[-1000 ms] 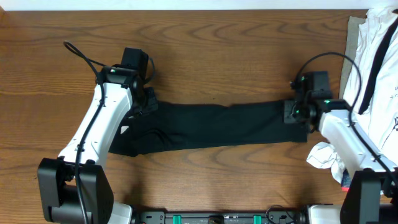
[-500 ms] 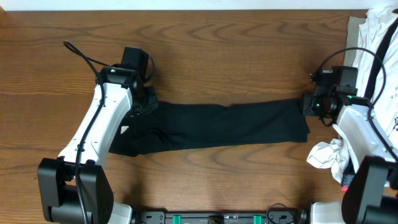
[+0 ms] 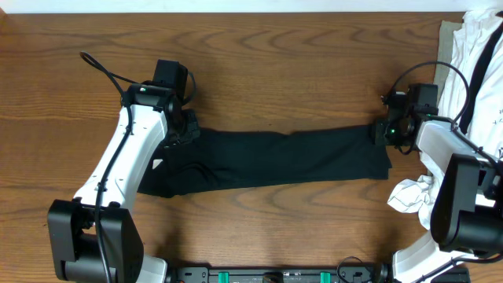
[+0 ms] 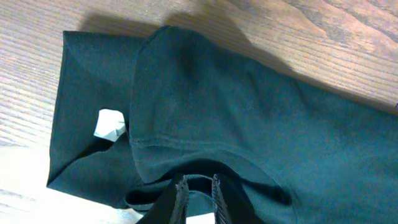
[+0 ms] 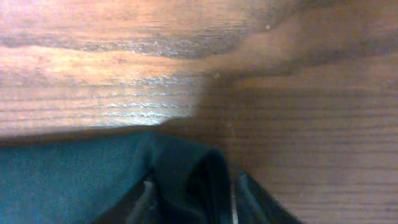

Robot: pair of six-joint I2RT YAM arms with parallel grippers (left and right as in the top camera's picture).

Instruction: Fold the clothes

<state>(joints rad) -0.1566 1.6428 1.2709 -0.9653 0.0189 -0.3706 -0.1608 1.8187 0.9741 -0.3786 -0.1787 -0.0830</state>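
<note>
Fingertips of the right gripper (image 5: 198, 200) are blurred and cut off at the frame's bottom, but they look open around a raised fold of the black shirt (image 3: 275, 161). Left gripper (image 4: 199, 190) hovers above the collar end, fingers nearly together. The shirt lies flat mid-table (image 3: 275, 63), long axis left to right, collar leftward.

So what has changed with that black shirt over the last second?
The right end effector swung outward, toward the white clothes, then eased slightly back. The black shirt's right end still lies in the same place on the table. The left end effector, hovering over the other end, stayed put, as did the rest of the shirt.
</note>
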